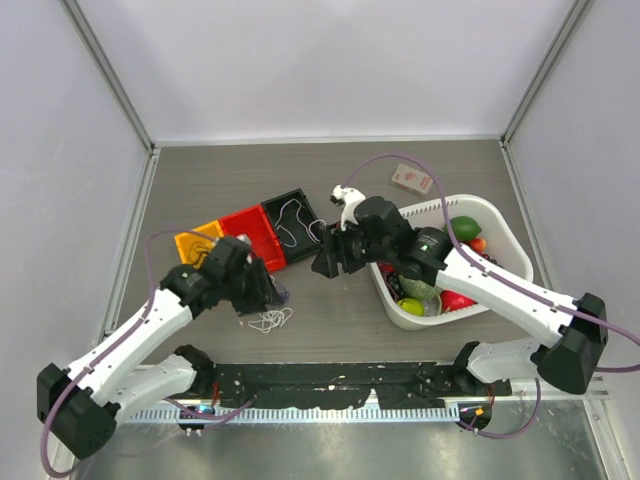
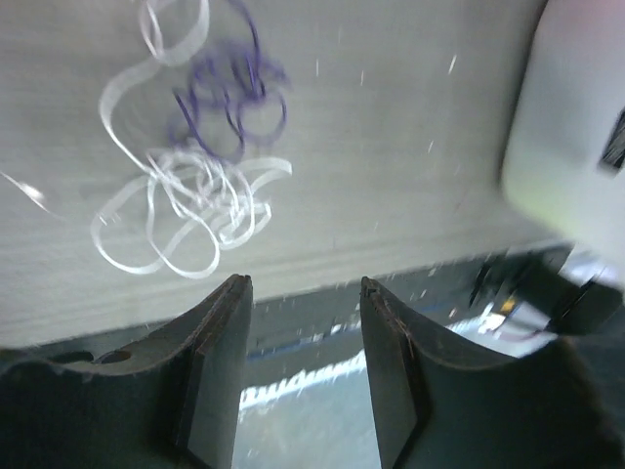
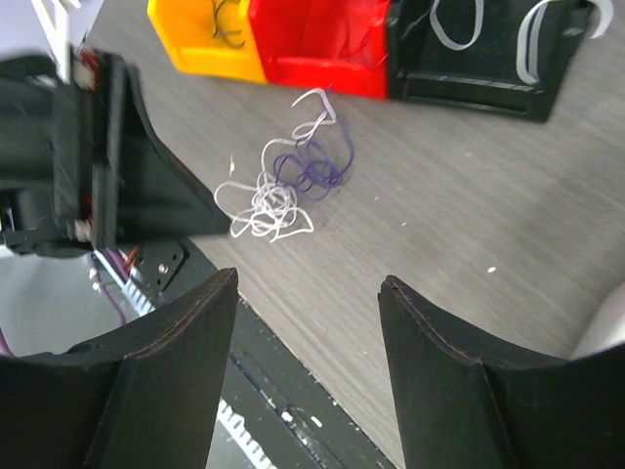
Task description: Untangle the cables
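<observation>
A small tangle of white cord (image 1: pixel 268 321) and dark purple cord (image 1: pixel 281 296) lies on the grey table in front of the bins. It shows in the left wrist view, white (image 2: pixel 186 205) and purple (image 2: pixel 234 103), and in the right wrist view (image 3: pixel 278 191). My left gripper (image 1: pixel 268 290) (image 2: pixel 306 283) is open and empty, just over the tangle's near side. My right gripper (image 1: pixel 328 262) (image 3: pixel 308 278) is open and empty, above the table to the tangle's right. A separate white cord (image 1: pixel 292 222) (image 3: pixel 459 24) lies in the black bin. No red cord can be made out.
Orange (image 1: pixel 198 243), red (image 1: pixel 255 235) and black (image 1: pixel 305 205) bins stand in a row behind the tangle. A dark cord (image 3: pixel 227 24) lies in the orange bin. A white basket (image 1: pixel 505 235) of toy fruit is at right, a small box (image 1: pixel 411 179) behind it.
</observation>
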Tool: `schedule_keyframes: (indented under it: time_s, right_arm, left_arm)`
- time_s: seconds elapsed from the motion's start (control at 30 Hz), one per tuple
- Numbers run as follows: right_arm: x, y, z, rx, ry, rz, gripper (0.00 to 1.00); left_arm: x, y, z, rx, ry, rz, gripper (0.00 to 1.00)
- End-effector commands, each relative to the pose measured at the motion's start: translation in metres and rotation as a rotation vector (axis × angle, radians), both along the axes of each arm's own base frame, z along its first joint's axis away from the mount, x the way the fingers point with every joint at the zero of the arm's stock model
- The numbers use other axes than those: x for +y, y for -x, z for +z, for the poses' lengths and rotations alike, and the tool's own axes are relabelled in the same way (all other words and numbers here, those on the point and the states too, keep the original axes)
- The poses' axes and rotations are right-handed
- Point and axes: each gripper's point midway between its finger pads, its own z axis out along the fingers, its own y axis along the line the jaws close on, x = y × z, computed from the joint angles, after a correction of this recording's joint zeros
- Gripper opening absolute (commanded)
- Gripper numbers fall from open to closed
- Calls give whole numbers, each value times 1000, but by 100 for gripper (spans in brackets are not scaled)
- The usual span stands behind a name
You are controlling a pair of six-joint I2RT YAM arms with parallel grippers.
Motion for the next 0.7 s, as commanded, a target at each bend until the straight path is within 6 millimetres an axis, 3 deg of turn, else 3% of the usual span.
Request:
schedule_keyframes:
  time_s: [0.0, 0.1, 0.23, 0.4, 0.67]
  right_arm:
    - [31, 20, 8, 20, -72, 121, 64]
    - [36, 27, 3, 27, -62, 141, 64]
    - [36, 32, -5, 39, -50, 135, 64]
    - [29, 32, -5, 33, -61, 103, 64]
    - [17, 32, 1, 4, -65, 69, 64]
  left_arm:
    - [-31, 24, -14, 32, 35, -26, 52]
    - [-23, 35, -36, 81, -141, -48, 51]
    - [-14, 36, -46, 62, -356, -111, 53]
    - [-20, 27, -55, 52, -429, -154, 47]
    - [-10, 28, -76, 87, -527, -173, 48]
